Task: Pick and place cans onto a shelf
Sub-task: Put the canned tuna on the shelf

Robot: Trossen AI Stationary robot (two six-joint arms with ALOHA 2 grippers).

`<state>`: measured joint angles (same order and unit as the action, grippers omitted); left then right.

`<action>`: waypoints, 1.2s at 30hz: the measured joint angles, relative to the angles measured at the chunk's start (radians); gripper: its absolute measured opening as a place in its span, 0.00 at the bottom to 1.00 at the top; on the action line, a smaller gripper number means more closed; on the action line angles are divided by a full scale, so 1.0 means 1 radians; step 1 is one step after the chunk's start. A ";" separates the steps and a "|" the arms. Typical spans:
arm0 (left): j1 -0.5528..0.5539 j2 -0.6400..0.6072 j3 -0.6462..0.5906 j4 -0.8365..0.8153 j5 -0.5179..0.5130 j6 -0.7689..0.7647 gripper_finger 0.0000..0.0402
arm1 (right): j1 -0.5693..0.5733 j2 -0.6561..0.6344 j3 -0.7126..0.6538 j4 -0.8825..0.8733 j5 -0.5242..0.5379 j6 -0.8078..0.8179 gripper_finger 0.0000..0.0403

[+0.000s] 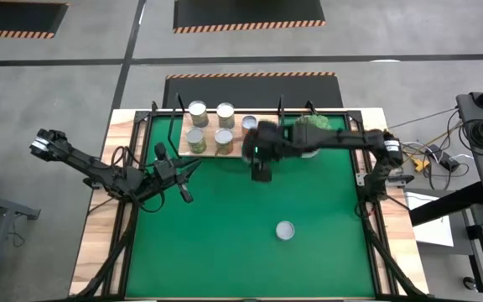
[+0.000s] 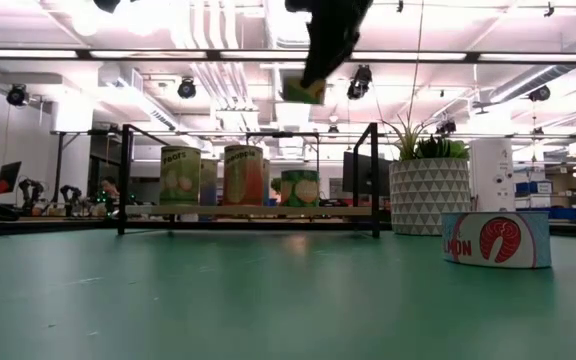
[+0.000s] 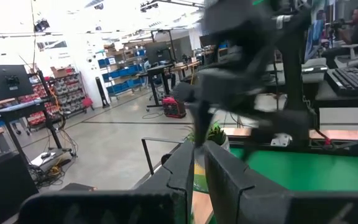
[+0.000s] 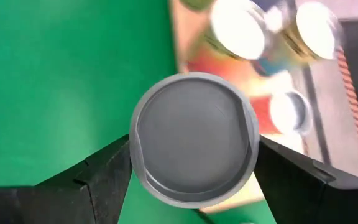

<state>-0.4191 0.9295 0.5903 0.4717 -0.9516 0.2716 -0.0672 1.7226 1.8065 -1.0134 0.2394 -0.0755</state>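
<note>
Held can (image 4: 194, 146) clamped between right gripper (image 4: 191, 165) fingers, above green mat (image 1: 225, 226) beside shelf (image 1: 183, 141). Might clip shelved cans (image 1: 210, 127) if lowered close. Left gripper (image 1: 179, 172) parked apart, seemingly shut.

Two dark, slender jointed arms are seen, the left arm (image 1: 99, 172) and the right arm (image 1: 334, 141), each built of black segments with pale patches at the joints. Black cables are run along them. The right gripper (image 4: 191, 171) is formed of two matte black wedge-shaped fingers (image 4: 98, 177).
</note>
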 joint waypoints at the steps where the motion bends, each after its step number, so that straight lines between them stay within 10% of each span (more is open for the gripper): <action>1: 0.000 0.000 0.000 0.000 0.000 0.001 0.05 | -0.029 0.000 0.000 -0.010 0.000 -0.023 0.72; 14: 0.000 0.000 0.000 0.000 0.000 0.023 0.05 | -0.312 0.013 -0.050 -0.044 -0.003 -0.231 0.72; 36: 0.000 0.000 0.000 0.000 0.000 0.023 0.05 | -0.341 0.015 -0.231 0.155 -0.003 -0.356 0.72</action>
<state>-0.4191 0.9295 0.5907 0.4717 -0.9516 0.2951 -0.4084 1.7374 1.5751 -0.8585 0.2363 -0.4313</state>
